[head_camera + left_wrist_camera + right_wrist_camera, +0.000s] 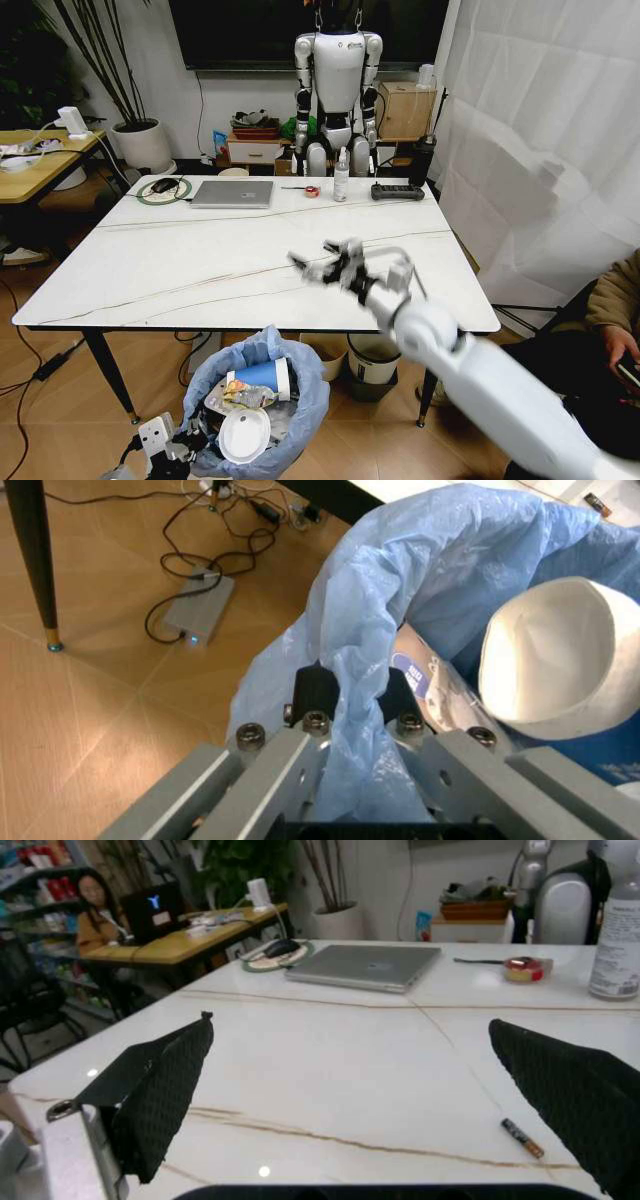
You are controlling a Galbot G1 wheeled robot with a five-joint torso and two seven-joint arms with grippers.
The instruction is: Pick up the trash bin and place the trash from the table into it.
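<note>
Left gripper [350,705]: lower left, clamped on the bin's [256,400] bag rim, holding it below the table [150,270] edge to catch trash [245,390].
Right gripper [335,265]: centre frame, fingers spread wide above the bare tabletop.
Laptop [232,193]: upper centre, untouched.

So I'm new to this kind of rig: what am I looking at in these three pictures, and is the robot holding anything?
It is a wheeled robot with two arms. The head view looks down from its head at a white table. The right gripper hovers above the table, fingers open and empty; the right wrist view looks out between those black fingers. The left gripper is below the table edge, shut on the blue bag of the trash bin; the left wrist view shows this up close. The bin already holds a paper cup and a white lid. On the table sit a laptop, a spray bottle and a small battery-like stick.
</note>
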